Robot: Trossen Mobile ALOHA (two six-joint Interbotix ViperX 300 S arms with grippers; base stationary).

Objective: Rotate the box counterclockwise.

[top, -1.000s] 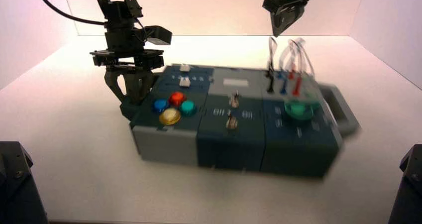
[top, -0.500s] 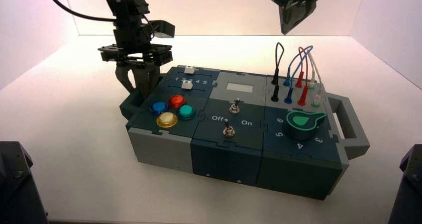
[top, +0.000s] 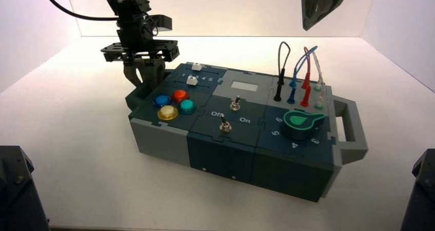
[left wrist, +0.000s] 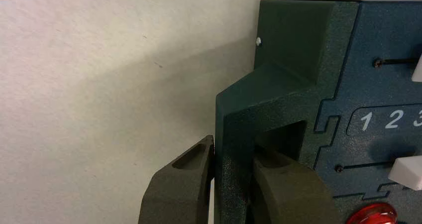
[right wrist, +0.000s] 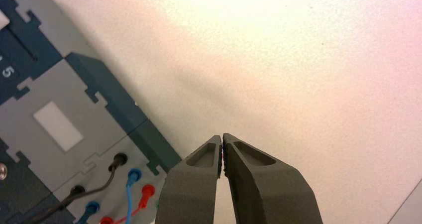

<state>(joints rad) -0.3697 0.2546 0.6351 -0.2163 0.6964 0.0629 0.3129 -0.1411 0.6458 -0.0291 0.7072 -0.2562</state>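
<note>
Clearly the left gripper (top: 145,78) clamps the box (top: 241,131)'s dark teal end handle (left wrist: 234,134) at upper left; the right gripper (top: 319,16), fingers together, hangs at upper right.

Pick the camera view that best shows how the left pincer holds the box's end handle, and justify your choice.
The left wrist view: the left pincer is shut on the dark teal handle of the box, one finger on each side of the bar. The high view shows the pincer at that end, the contact hidden. The right wrist view shows the idle right pincer over the table beyond the box's far edge, and the box's cable end.
</note>
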